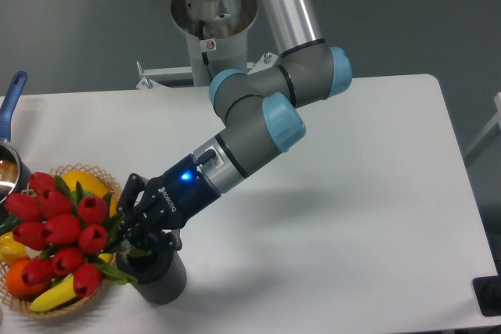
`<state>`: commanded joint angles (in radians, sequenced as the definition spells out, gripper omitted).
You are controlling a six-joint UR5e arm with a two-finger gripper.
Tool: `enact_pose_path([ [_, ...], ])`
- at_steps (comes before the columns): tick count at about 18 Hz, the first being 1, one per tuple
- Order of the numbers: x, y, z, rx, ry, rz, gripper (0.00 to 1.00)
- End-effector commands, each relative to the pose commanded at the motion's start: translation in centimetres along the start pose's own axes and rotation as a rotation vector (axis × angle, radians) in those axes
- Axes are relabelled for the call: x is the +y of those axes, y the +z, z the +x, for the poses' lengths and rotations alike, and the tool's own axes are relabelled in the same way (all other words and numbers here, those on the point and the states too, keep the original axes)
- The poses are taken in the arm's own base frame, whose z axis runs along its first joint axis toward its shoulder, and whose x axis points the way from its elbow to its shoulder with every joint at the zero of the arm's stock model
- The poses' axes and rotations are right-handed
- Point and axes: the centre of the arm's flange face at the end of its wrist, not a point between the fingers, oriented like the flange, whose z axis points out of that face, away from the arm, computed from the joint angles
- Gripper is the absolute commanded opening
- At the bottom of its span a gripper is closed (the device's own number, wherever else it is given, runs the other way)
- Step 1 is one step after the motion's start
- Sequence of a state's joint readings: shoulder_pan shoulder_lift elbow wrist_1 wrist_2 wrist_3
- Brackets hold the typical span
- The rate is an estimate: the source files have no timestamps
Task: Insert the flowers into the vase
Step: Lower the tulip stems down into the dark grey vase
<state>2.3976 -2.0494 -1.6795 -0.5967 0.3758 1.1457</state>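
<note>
The table (376,193) is a smooth, matt white sheet. On it near the front left edge, the vase (162,278) looks dull dark grey, and the flowers (63,232) have a waxy red sheen (plastic, by the look). Beside the vase, the basket (74,307) is rough woven wicker. The gripper (135,228) is matt black.

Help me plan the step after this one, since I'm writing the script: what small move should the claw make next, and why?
Probably keep hold and lower the stems into the vase. The claw sits right over the vase, and the flowers' stems seem to reach its mouth, though the buds lean left over the wicker basket.
</note>
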Motion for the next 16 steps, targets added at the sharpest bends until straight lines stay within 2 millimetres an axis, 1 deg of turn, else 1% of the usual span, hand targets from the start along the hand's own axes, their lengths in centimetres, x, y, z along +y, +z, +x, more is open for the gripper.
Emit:
enact_pose_path([
  [3,1.5,-0.2,0.3,-0.002,0.005,-0.013,0.12],
  [8,2.7,0.2,0.2,-0.011,-0.005,-0.053,0.16],
  [12,3.5,0.5,0.1,-0.011,-0.016,-0.067,0.24],
  [13,3.6,0.5,0.1,-0.011,-0.018,-0.068,0.27],
  [14,3.6,0.5,0.1,-0.011,-0.019,-0.07,0.32],
  [15,3.6,0.5,0.1,-0.011,-0.021,-0.07,0.45],
  [16,3.7,0.5,0.2,-0.01,-0.022,-0.07,0.56],
])
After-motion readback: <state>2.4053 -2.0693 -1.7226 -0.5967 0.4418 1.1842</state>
